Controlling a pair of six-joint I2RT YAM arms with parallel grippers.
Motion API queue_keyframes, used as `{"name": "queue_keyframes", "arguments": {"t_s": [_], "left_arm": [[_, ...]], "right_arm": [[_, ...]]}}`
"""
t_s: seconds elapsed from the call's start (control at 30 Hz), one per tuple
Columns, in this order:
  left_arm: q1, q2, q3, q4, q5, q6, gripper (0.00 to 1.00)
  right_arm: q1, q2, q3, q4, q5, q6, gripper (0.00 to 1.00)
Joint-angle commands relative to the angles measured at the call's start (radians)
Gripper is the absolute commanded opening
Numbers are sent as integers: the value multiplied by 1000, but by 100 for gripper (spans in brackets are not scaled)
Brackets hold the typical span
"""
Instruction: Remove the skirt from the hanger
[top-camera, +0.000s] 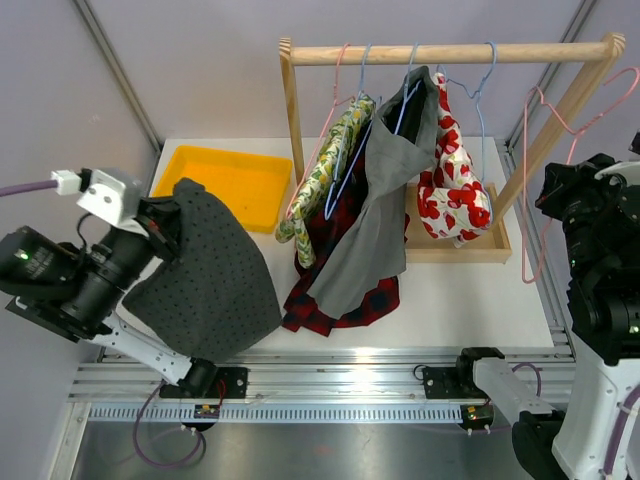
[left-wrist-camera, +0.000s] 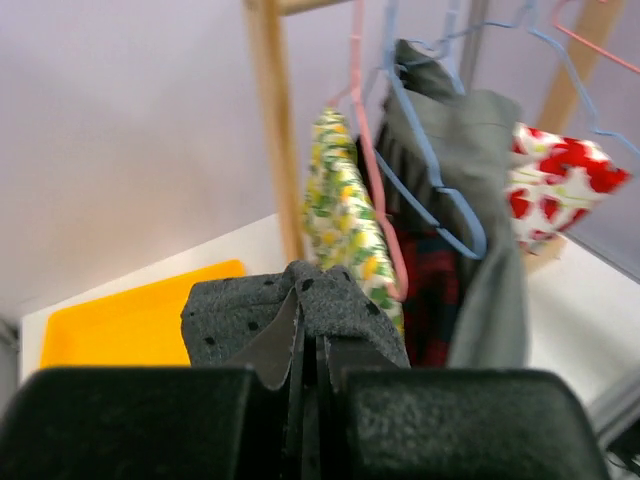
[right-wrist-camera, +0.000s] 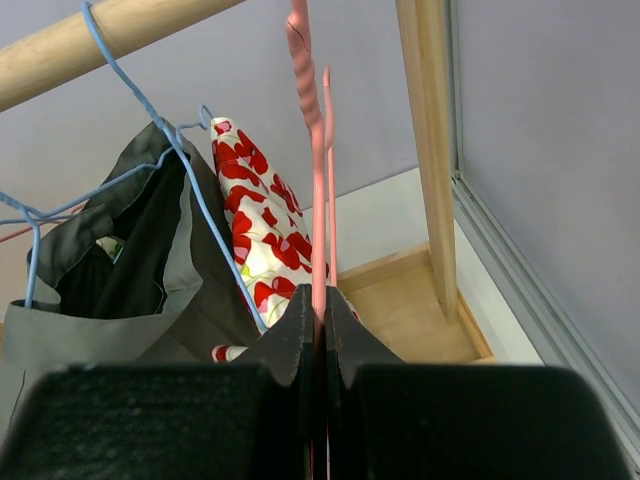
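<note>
The skirt (top-camera: 205, 275) is dark grey with black dots. It hangs from my left gripper (top-camera: 165, 222) over the table's left side, clear of the rack. In the left wrist view my left gripper (left-wrist-camera: 312, 345) is shut on a fold of the skirt (left-wrist-camera: 250, 312). My right gripper (top-camera: 572, 215) stands at the far right, shut on a bare pink wire hanger (top-camera: 535, 190) that is off the rail. In the right wrist view the pink hanger (right-wrist-camera: 314, 180) rises straight out of my right gripper (right-wrist-camera: 320, 315).
A wooden rack (top-camera: 450, 53) at the back holds several garments on blue and pink hangers: a floral one (top-camera: 330, 165), a grey one (top-camera: 385, 200) over red plaid, and a red-flowered one (top-camera: 455, 175). A yellow tray (top-camera: 240, 175) lies at the back left.
</note>
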Motion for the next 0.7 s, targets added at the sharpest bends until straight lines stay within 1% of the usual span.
{"name": "queue_keyframes", "arguments": {"t_s": [0.0, 0.03, 0.07, 0.13, 0.17, 0.2, 0.23, 0.27, 0.3, 0.33, 0.37, 0.4, 0.43, 0.47, 0.53, 0.57, 0.6, 0.63, 0.67], "left_arm": [[1, -54, -31, 438, -50, 350, 0], [1, -53, -29, 406, -47, 342, 0], [2, -48, -33, 409, -51, 352, 0], [8, -30, -88, 509, -79, 505, 0], [39, -24, -111, 613, -85, 573, 0], [59, -6, -139, 599, -74, 611, 0], [66, 7, -129, 508, -59, 546, 0], [68, 36, -94, 119, -30, 418, 0], [79, 65, -57, -41, 48, 165, 0], [112, 126, -12, -138, 95, 92, 0], [234, 155, 6, -253, 137, 7, 0], [311, 186, 28, -327, 218, -38, 0], [398, 261, 57, -393, 273, -71, 0], [539, 293, 60, -482, 338, -100, 0], [637, 368, 43, -490, 346, -97, 0], [719, 375, 42, -477, 395, -94, 0], [762, 369, 42, -451, 435, -97, 0], [808, 354, 39, -387, 485, -100, 0], [897, 314, 43, -360, 531, -121, 0]], "right_arm": [[4, 50, -18, 144, -5, -12, 0], [4, 61, -18, 155, -5, -16, 0], [4, 73, -15, 161, -4, -21, 0], [4, 103, -12, 184, -11, -25, 0], [4, 114, -10, 192, -13, -30, 0], [4, 128, -10, 202, -23, -32, 0], [2, 134, -10, 207, -31, -33, 0], [2, 137, -13, 213, -39, -33, 0], [5, 142, -18, 224, -57, -33, 0], [2, 142, -23, 227, -62, -35, 0], [4, 143, -30, 229, -63, -41, 0], [1, 143, -33, 229, -63, -44, 0], [4, 142, -35, 226, -60, -50, 0], [4, 142, -35, 221, -56, -61, 0], [4, 136, -35, 216, -53, -84, 0], [2, 133, -35, 212, -42, -91, 0], [4, 127, -36, 212, -40, -94, 0], [2, 124, -35, 210, -37, -99, 0], [4, 122, -35, 209, -36, -104, 0]]}}
